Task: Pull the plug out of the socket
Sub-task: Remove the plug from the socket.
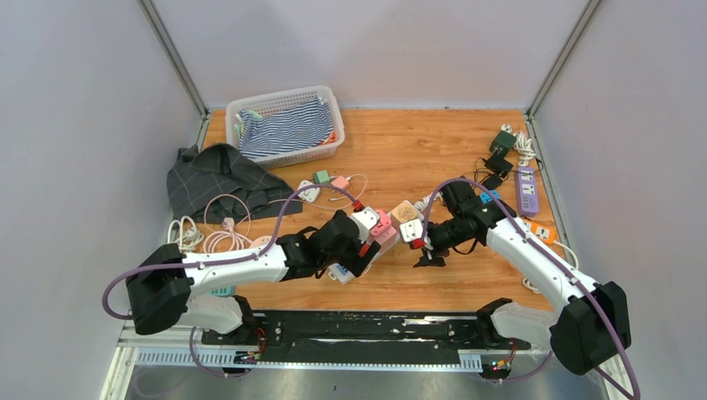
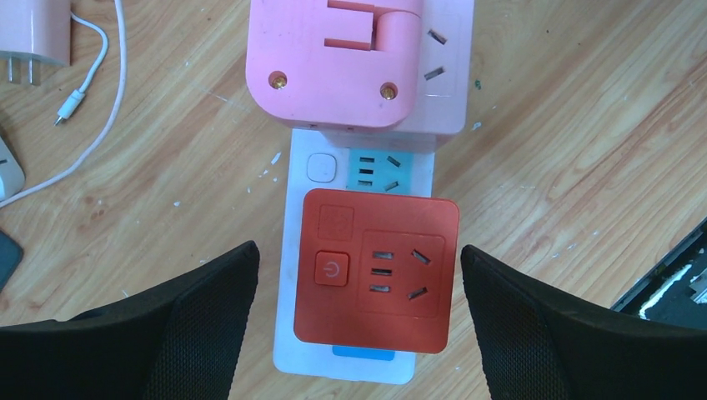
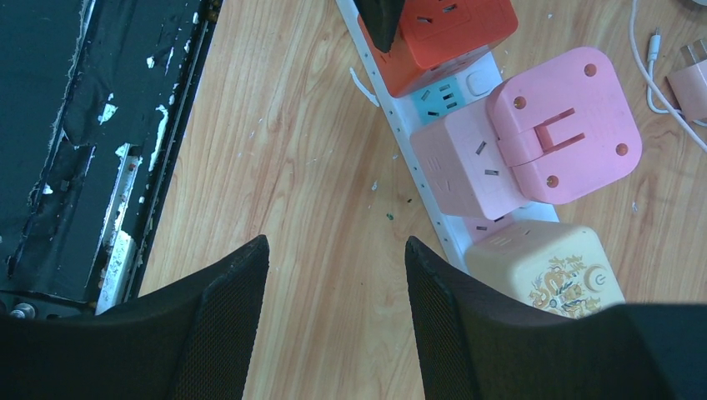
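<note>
a black rail runs along the near edge of the table, with both arm bases at its ends. just past it the arms lean in toward each other over a white strip that lies slantwise mid-table.

the left gripper is open, its jaws wide apart and set either side of the red cube, which is plugged into the near end of the strip. there is a clear gap at one finger; at the other i cannot tell whether it touches the cube. the cube's power button and socket holes face up.

next along the strip a bit of blue socket face shows, then a pink cube with a folded plug on top, then a cream cube with a printed pattern. all three sit on the strip.

the right gripper is open too, holding nothing, over bare wood just beside the strip, nearest the cream cube.

further back on the left lie coils of white cable and pink cable, and a dark cloth. on the right edge are a purple strip and dark adapters. farthest, at the back left, a white basket holds a striped cloth.
</note>
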You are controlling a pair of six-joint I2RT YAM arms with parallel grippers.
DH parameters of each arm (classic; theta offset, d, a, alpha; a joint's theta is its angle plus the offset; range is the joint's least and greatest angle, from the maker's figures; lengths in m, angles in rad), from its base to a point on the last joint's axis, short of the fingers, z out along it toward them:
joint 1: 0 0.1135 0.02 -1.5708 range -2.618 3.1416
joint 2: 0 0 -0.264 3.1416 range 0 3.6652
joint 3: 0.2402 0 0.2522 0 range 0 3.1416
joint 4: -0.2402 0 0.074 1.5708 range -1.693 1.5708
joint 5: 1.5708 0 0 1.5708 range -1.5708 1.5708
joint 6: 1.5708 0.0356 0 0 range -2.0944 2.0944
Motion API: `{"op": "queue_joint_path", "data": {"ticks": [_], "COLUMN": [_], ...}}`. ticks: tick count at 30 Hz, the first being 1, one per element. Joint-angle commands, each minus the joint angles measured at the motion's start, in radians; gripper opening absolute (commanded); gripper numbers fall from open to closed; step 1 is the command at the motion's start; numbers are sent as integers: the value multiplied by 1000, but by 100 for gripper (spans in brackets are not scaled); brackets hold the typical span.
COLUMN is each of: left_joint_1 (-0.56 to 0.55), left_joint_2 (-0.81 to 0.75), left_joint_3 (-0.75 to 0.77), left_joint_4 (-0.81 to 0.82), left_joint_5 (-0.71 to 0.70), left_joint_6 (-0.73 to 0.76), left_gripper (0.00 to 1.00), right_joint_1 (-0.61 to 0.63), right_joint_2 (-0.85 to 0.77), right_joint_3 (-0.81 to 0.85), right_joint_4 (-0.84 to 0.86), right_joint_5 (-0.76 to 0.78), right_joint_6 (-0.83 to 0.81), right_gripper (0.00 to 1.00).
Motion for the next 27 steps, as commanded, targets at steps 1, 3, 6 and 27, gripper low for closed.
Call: {"op": "queue_joint_path", "data": {"ticks": [1,3,6,27], "left_joint_1": [-9,-9,-9,-9], "left_joint_2": [26,38,50,88], "left_joint_3": [35,37,37,32], "left_joint_4": [-14,-9,-1,29], "left_joint_5": [-2,5,12,43], "left_joint_6": [23,22,19,11], "left_gripper": [89,87,82,74], "right_joint_1": [-16,-16,-20,-28], "right_joint_2": [-9,-10,-12,-17], "right_joint_3": [-11,-11,-12,-15], "right_joint_4": [-15,-14,-14,-14], "right_joint_5": [-5,-5,-5,-7], "right_joint_6": [-13,-12,-12,-16], "right_gripper": [63,63,63,63]}}
